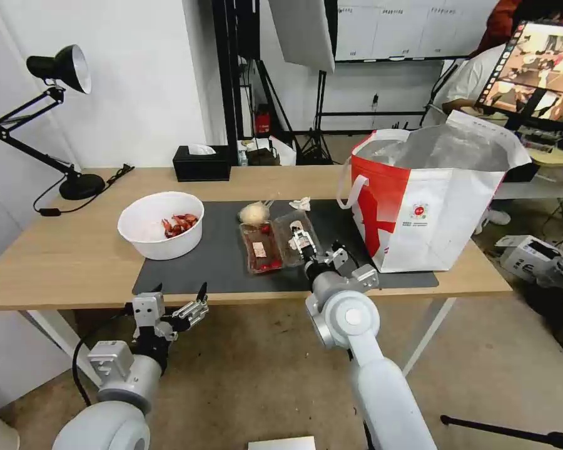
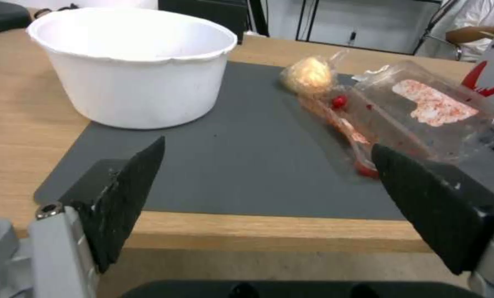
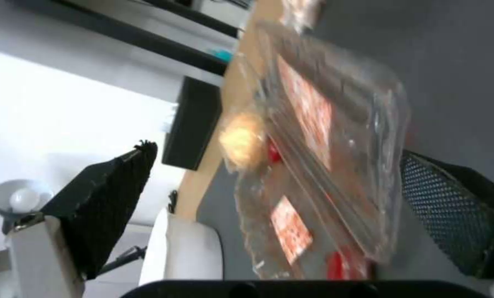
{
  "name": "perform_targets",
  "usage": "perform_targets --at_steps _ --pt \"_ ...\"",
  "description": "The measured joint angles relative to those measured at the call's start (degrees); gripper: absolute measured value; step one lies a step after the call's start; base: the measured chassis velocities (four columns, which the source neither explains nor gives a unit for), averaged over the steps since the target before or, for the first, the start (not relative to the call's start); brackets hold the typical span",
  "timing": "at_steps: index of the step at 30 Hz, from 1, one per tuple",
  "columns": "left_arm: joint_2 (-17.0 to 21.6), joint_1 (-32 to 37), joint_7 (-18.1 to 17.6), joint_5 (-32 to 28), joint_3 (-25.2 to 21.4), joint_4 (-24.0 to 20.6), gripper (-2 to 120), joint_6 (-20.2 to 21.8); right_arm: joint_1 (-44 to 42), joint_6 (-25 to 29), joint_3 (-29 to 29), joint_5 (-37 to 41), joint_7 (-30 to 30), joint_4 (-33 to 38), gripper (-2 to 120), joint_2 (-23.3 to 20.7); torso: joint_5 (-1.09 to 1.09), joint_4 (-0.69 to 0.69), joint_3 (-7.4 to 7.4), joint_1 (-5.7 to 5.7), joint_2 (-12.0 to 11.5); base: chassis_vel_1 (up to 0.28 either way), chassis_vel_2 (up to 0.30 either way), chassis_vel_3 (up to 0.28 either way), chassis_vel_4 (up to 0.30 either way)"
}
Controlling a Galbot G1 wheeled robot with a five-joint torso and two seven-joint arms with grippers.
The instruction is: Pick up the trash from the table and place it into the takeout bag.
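On the table (image 1: pixel 56 250) a dark mat (image 1: pixel 225 265) holds the trash. The white bowl (image 1: pixel 161 225) with red shells stands at its left. The clear hinged tray (image 1: pixel 272 247) with red scraps lies in the middle, with the beige wrapped ball (image 1: pixel 254 214) and a crumpled white tissue (image 1: pixel 300 203) just behind it. The red-and-white takeout bag (image 1: pixel 425 206) stands open at the right. My right gripper (image 1: pixel 322 253) is at the tray's right half; its jaws are open with the tray (image 3: pixel 313 165) between them. My left gripper (image 1: pixel 179 289) hangs open at the table's front edge, facing the bowl (image 2: pixel 131 66).
A black desk lamp (image 1: pixel 62 69) stands at the back left and a black tissue box (image 1: pixel 201 162) at the back edge. A white cardboard box (image 1: pixel 525 253) lies on the floor to the right. A monitor (image 1: pixel 538 69) and a seated person are behind the bag.
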Motion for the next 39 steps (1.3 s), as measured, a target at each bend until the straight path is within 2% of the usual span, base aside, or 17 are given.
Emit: perform_targets --at_steps 10,17,19,20,21,23,24,27,39 --pt "0.3 0.2 0.0 -0.2 -0.4 -0.1 100 -0.1 0.7 -0.7 -2.2 -8.2 -5.6 -0.7 100 -0.1 0.0 0.0 0.0 0.0 0.0 0.0 0.0 0.0 0.0" --pt "0.6 0.2 0.0 -0.5 -0.8 -0.3 100 -0.1 3.3 -4.0 -4.5 -9.1 -7.5 -1.6 100 -0.3 0.0 0.0 0.0 0.0 0.0 0.0 0.0 0.0 0.0" --pt "0.6 0.2 0.0 -0.6 -1.0 -0.3 100 -0.1 5.2 -7.3 -5.5 -6.2 -5.8 -2.4 100 -0.2 0.0 0.0 0.0 0.0 0.0 0.0 0.0 0.0 0.0" --pt "0.7 0.2 0.0 -0.7 -1.2 -0.3 100 -0.2 6.7 -9.7 -6.1 -1.8 -2.9 -3.3 100 -0.1 0.0 0.0 0.0 0.0 0.0 0.0 0.0 0.0 0.0" --pt "0.7 0.2 0.0 -0.7 -1.2 -0.3 100 -0.2 6.7 -9.7 -6.1 -1.8 -2.9 -3.3 100 -0.1 0.0 0.0 0.0 0.0 0.0 0.0 0.0 0.0 0.0" --pt "0.6 0.2 0.0 -0.8 -1.4 -0.3 100 -0.2 8.9 -11.9 -6.9 5.0 1.8 -5.4 100 0.0 -0.01 0.01 0.0 0.0 0.0 0.0 0.0 0.0 0.0" --pt "0.6 0.2 0.0 -0.8 -1.4 -0.3 100 -0.2 8.9 -11.9 -6.9 5.0 1.8 -5.4 100 0.0 -0.01 0.01 0.0 0.0 0.0 0.0 0.0 0.0 0.0" --pt "0.5 0.3 0.0 -0.9 -1.5 -0.3 100 -0.2 11.0 -12.5 -6.6 11.7 6.3 -7.6 100 0.1 -0.01 0.01 0.0 0.0 0.0 0.0 0.0 0.0 0.0" --pt "1.3 -0.3 0.0 -1.7 -1.7 0.0 100 -0.2 10.3 -12.2 -5.3 13.4 6.7 -6.4 100 0.0 0.0 0.0 0.0 0.0 0.0 0.0 0.0 0.0 0.0"
